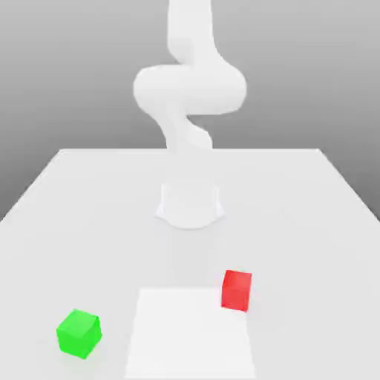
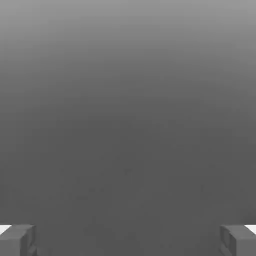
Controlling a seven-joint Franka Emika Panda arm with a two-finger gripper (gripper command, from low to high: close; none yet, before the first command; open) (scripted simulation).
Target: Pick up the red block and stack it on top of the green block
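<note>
Nothing is grasped yet: the tool is spread wide and empty, so next it must descend over the red block, which sits near the tabletop's front edge, well apart from the green block.

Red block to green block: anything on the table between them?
A flat white pad. The red block sits toward the exterior view's right, the green block toward its left and nearer the camera. Only the flat pad lies between them. The green block's top is uncovered. In the hand view the fingers are spread apart, nothing between them.
</note>
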